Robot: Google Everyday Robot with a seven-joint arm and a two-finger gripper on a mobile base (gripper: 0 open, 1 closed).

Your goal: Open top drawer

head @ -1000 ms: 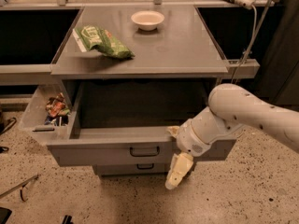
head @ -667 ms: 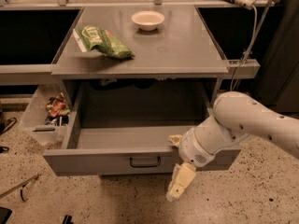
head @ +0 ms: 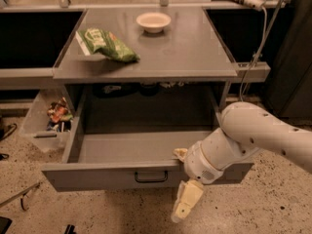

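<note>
The top drawer [head: 122,175] is a wide grey metal drawer under the grey table top. It stands pulled far out and a few small items lie at the back of its inside. A small dark bar handle [head: 151,176] sits at the centre of its front. My gripper [head: 183,179] is at the drawer's front, right of the handle, on a thick white arm [head: 258,135] that comes in from the right. One cream finger [head: 180,153] lies over the front's top rim. The other finger [head: 186,201] hangs down in front of the panel. The two are wide apart. The lower drawers are hidden beneath the open one.
A green snack bag [head: 106,44] and a white bowl [head: 153,21] lie on the table top [head: 190,52]. A clear bin [head: 48,121] with packets stands on the floor at the left. A cable [head: 253,57] hangs at the right. The floor is speckled.
The top drawer has slid further out toward the camera, now covering the two lower drawers. My gripper and arm have moved back with its front.
</note>
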